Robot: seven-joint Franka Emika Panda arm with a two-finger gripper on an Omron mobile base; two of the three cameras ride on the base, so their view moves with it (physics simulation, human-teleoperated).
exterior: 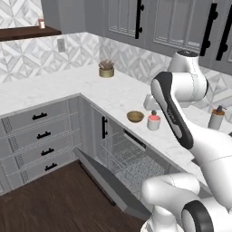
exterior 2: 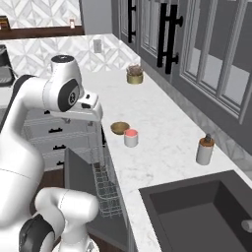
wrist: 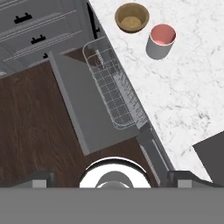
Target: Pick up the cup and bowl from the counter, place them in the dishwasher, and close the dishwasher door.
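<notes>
The white-grey cup (wrist: 161, 40) with its pink-red inside stands upright on the marble counter (wrist: 188, 92), right beside the golden-brown bowl (wrist: 131, 17). Both sit near the counter's front edge, the cup (exterior: 153, 121) and bowl (exterior: 135, 116) just above the dishwasher. The dishwasher door (wrist: 87, 109) hangs dropped open, and the wire rack (wrist: 116, 92) is pulled out over it. My gripper (wrist: 113, 178) hovers high above the door and rack, its fingertips (wrist: 41, 177) wide apart and holding nothing. It is open, some way short of the cup (exterior 2: 130, 138) and bowl (exterior 2: 120, 128).
A grey soap bottle (exterior 2: 204, 150) with a dark pump stands near the dark sink (exterior 2: 197, 211). A golden pot with a plant (exterior: 106, 69) sits at the back of the counter. Grey drawers with black handles (exterior: 41, 136) flank the open door (exterior: 111, 179); dark wood floor lies below.
</notes>
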